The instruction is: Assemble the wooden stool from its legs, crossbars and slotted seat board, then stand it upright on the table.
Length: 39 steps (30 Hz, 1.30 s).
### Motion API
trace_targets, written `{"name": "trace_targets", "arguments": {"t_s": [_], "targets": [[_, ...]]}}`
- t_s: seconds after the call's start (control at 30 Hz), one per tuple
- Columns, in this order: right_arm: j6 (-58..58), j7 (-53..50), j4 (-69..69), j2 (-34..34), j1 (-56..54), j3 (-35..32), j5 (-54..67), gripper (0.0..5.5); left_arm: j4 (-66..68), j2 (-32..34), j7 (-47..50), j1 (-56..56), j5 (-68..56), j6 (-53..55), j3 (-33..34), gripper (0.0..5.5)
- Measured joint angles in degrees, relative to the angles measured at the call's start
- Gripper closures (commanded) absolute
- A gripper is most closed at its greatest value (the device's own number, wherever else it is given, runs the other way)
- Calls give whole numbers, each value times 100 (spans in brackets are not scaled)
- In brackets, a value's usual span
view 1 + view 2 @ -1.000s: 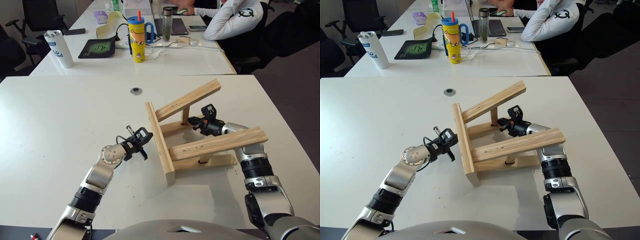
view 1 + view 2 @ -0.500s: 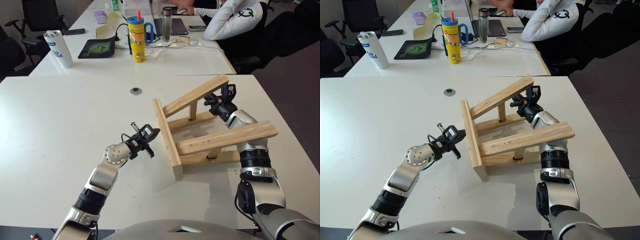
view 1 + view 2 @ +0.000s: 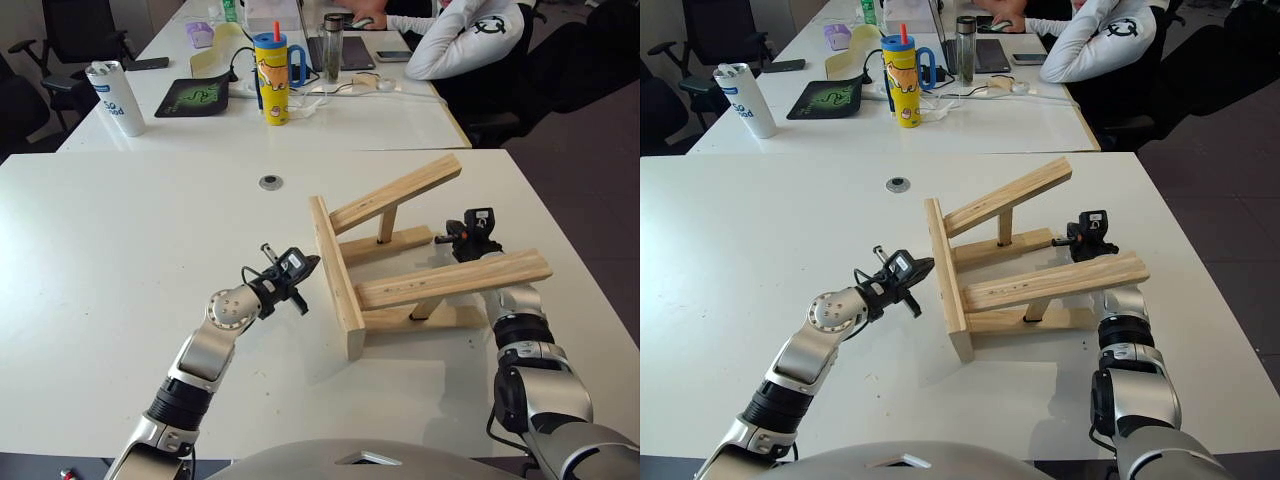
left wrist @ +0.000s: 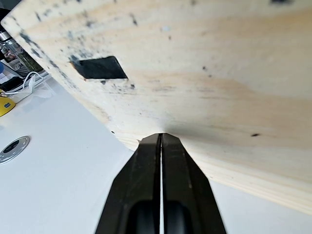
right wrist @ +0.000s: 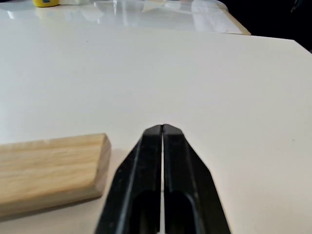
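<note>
The left gripper (image 4: 161, 135) has its two fingers pressed together with nothing between them. Directly ahead of its tips stands the seat board (image 4: 204, 68) of the stool (image 3: 400, 265), which lies on its side on the white surface (image 3: 130, 260). The board rests on one long edge, its flat face turned toward this gripper. The tips appear to touch that face low down, close to the surface. A dark rectangular slot (image 4: 100, 67) in the board sits above the tips and off to one side.

From the far face of the board, the legs (image 3: 455, 280) reach away from the left gripper and toward the right one. One upper leg (image 3: 395, 195) slants upward. Short crossbars (image 3: 386, 228) join the upper and lower legs.

The right gripper (image 5: 162, 127) is also closed tight and holds nothing. It hovers above the surface at the leg end of the stool, pointing away from the robot. The squared end of a lower leg (image 5: 53, 170) lies just beside it, apart from its fingers. The near upper leg passes across in front of this arm's wrist.

A round metal grommet (image 3: 270, 182) sits in the surface beyond the left gripper.
</note>
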Motion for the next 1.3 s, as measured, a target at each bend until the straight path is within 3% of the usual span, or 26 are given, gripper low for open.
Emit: {"name": "trace_targets", "arguments": {"t_s": [0.17,0.33,0.47,0.57,0.7,0.83,1.1,1.3], "targets": [[-227,-119,394,-565,11,-427,115,550,-155,43,-48,134,-41,65,-15,549],[407,1796,304,-1311,99,-679,732,550,-474,146,-132,491,-104,211,-43,549],[1173,3833,243,-1758,302,-229,799,550,-854,391,-394,805,-210,420,-54,549],[1156,5268,288,-2514,462,379,373,550,-1279,818,-807,1111,-264,667,-204,549],[484,6215,844,-3754,231,955,-451,550,-1542,1235,-1158,1303,-316,904,-317,549],[231,7418,598,-4104,36,1386,-422,550,-1210,1352,-889,1182,-307,841,193,549],[1221,7776,-2892,-4537,1714,2853,1876,550,-1099,1160,-447,1000,-318,815,502,549],[1463,7593,-3035,-4465,2192,2663,1968,550,-1104,1111,-435,977,-324,813,477,549]]}}
